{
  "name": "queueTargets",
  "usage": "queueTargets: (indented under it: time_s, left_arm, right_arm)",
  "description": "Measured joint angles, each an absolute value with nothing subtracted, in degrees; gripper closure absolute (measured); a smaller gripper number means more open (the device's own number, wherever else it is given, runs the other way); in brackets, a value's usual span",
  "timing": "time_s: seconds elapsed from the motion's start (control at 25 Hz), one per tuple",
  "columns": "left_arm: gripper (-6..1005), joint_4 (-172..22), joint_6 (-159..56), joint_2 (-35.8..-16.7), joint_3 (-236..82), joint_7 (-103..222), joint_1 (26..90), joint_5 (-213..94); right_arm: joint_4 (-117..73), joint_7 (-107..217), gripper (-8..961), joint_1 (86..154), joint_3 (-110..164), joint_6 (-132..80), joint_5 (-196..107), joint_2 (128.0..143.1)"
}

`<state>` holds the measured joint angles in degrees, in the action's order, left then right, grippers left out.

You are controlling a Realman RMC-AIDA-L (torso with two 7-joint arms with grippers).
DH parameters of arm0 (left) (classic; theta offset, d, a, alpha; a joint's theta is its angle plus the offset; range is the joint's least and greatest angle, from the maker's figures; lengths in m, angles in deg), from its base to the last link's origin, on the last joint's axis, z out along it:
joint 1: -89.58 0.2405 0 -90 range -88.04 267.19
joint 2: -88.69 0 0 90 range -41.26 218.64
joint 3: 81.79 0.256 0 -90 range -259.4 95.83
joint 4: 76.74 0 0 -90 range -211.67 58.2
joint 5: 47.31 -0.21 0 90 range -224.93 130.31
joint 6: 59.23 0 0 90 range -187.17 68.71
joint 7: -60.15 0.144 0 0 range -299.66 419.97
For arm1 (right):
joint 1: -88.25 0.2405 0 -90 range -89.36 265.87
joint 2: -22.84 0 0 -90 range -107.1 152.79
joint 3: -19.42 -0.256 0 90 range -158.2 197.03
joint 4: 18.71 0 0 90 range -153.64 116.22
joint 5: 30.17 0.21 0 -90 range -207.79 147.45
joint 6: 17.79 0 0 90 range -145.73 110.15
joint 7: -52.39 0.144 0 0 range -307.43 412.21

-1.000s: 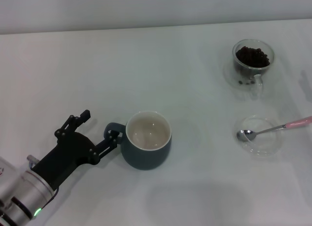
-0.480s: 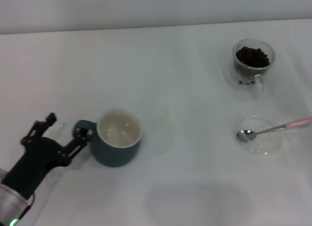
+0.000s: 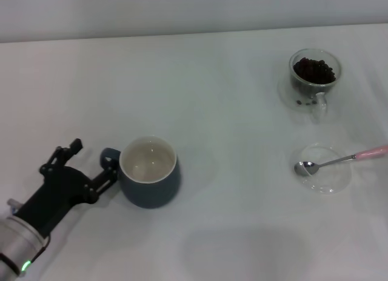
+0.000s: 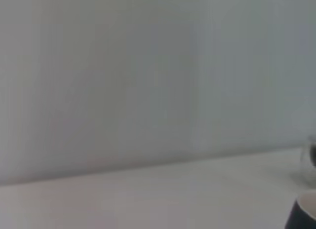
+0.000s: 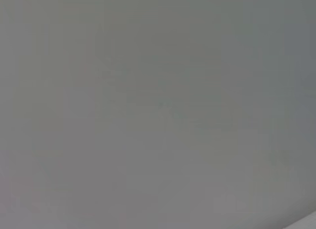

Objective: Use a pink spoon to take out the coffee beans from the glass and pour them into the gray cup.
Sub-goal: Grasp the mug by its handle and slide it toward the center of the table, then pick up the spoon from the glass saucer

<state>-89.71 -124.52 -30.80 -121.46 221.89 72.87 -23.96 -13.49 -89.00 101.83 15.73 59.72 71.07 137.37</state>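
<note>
Cup [image 3: 148,172] is sitting empty at the near left, the left gripper [image 3: 91,166] standing spread with one finger [image 3: 106,177] at its handle, gripping nothing. Since half a second ago both are shifting slightly right. Farther right, the spoon [image 3: 339,160] is lying untouched on a dish [image 3: 321,179]; beyond, beans [image 3: 314,69] are filling the glass [image 3: 314,81]. Everything is remaining to do.

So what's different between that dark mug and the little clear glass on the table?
The gray cup is opaque blue-gray with a cream inside, while the glass is see-through. The gray cup looks empty; the glass holds the coffee beans. The gray cup appears larger and sits near the robot's left side, with the left end effector at its handle; the glass stands far right, untouched. Both stand upright and have a handle.
</note>
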Motion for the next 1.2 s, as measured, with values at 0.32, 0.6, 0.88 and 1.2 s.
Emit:
queueTargets:
  time_s: [0.32, 0.6, 0.88, 1.2]
  left_arm:
    - [123, -91.9, -119.4, -30.91, -121.4, 221.6, 72.4, -27.9]
    - [123, -91.9, -120.5, -30.78, -121.4, 221.6, 75.3, -28.1]
    - [122, -91.2, -125.3, -30.65, -121.6, 221.9, 78.4, -28.3]
    - [122, -86.7, -136.3, -30.59, -122.2, 222.0, 81.3, -23.5]
  right_arm:
    - [-13.2, -89.0, 112, 102.3, 15.8, 59.7, 71.1, 137.41]
    - [-13.1, -88.9, 112, 102.3, 16.4, 59.7, 71.1, 137.45]
    - [-13.0, -88.6, 113, 102.2, 16.5, 59.5, 71.1, 137.54]
    - [-14.7, -79.3, 113, 99.6, 19.5, 58.4, 71.1, 137.05]
